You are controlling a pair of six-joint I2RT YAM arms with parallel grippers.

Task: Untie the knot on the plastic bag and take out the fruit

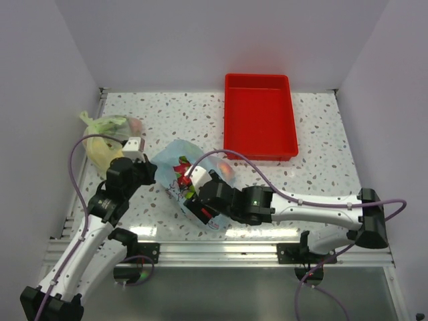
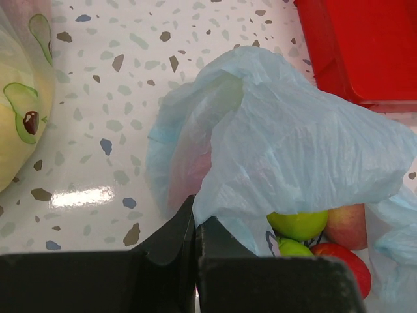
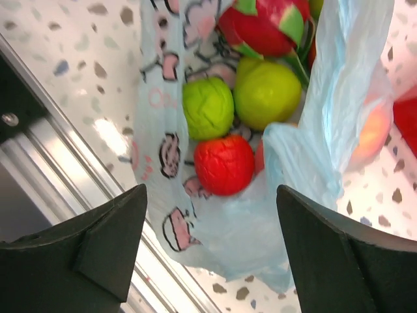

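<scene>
Light blue plastic bag [image 3: 161,98] crumpled, mouth open; green, red fruit [image 3: 267,92] inside.

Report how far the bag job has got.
Done: the knot looks undone; the plastic bag gapes open. In hand: the left gripper is shut on the bag's edge, and the right gripper hangs open over the fruit. Left: the fruit all sits inside the bag; none is lifted out yet.
</scene>
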